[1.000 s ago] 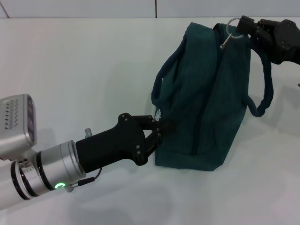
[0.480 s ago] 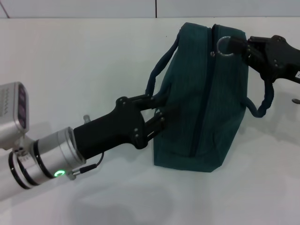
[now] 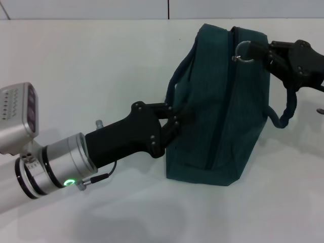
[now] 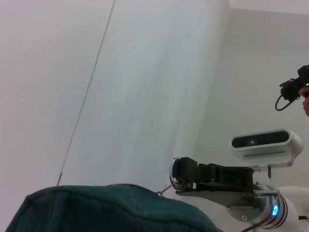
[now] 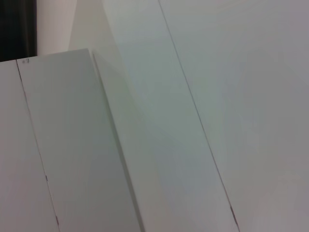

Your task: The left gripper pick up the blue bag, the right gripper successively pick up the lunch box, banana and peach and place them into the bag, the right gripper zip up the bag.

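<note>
The blue bag (image 3: 223, 111) stands on the white table, and its zipper line runs down the side facing me. My left gripper (image 3: 176, 117) presses against the bag's near-left side, closing on the bag where the loop handle (image 3: 177, 76) hangs. My right gripper (image 3: 257, 50) is at the bag's top far corner, shut on the silver ring pull (image 3: 243, 50). The left wrist view shows the bag's top (image 4: 111, 208) with the right gripper (image 4: 175, 176) above it. The lunch box, banana and peach are out of view.
A second loop handle (image 3: 288, 104) hangs off the bag's right side under the right arm. White table surface (image 3: 91, 66) surrounds the bag. The right wrist view shows only pale wall panels (image 5: 154, 116).
The right gripper has drawn the ring pull down and nearer along the bag's top. The left gripper opened, rose along the bag's side, and is closing by the handle. The bag shifted slightly.
</note>
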`<state>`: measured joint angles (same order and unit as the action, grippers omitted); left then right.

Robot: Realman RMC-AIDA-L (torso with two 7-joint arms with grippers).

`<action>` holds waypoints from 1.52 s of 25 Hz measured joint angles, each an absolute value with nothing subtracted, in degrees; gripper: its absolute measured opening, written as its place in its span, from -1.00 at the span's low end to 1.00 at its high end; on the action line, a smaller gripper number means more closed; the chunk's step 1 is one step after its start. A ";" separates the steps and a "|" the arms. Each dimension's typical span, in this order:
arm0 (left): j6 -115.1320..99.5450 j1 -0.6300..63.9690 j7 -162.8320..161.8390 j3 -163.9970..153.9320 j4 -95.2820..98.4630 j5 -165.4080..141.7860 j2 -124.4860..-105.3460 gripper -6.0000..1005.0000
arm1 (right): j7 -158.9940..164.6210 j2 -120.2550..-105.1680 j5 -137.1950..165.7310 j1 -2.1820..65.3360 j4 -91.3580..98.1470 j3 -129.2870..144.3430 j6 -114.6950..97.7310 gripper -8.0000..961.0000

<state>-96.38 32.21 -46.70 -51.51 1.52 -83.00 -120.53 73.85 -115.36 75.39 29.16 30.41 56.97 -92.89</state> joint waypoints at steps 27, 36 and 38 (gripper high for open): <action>-101.83 26.10 -53.05 -51.86 12.30 -86.64 -119.41 -0.88 | 71.53 -115.33 74.00 28.23 30.28 53.43 -87.39 -0.88; -101.84 25.74 -53.00 -51.68 12.33 -86.62 -118.62 -0.88 | 70.60 -115.46 73.24 27.73 29.11 53.43 -84.22 -0.88; -101.79 25.61 -52.99 -51.34 12.37 -86.30 -118.51 -0.88 | 70.55 -115.43 73.16 27.66 28.17 53.42 -85.64 -0.88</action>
